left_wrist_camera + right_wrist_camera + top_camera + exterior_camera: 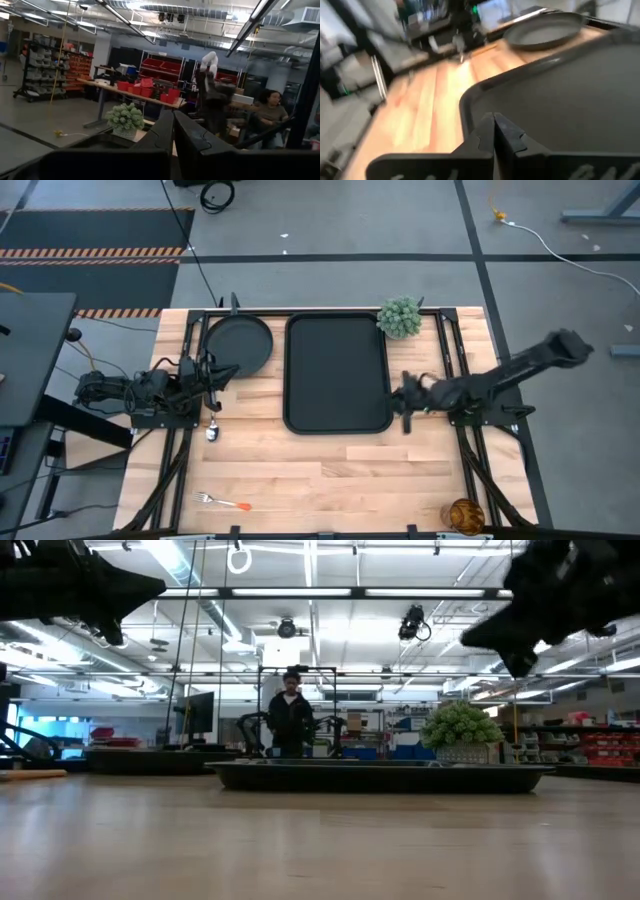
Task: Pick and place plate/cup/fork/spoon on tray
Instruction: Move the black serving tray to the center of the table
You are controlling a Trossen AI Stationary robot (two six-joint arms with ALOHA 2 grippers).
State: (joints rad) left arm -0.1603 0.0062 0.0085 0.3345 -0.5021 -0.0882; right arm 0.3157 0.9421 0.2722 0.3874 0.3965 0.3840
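Observation:
The black rectangular tray (338,375) lies mid-table, and the round black plate (240,345) rests flat to its left. The silver spoon (212,430) lies near the left arm's base. The orange-handled fork (222,502) lies by the near edge at the left. The amber cup (465,515) stands at the near right corner. My left gripper (228,372) is shut and empty, raised beside the plate's near rim. My right gripper (494,131) is shut and empty. It hovers at the tray's right rim (392,395), pointing across the tray toward the plate (545,30).
A fuzzy green plant ball (400,317) stands at the tray's far right corner. Bare wood lies open across the near half of the table (340,480). A person (290,720) stands in the room beyond the table, and another sits there (270,112).

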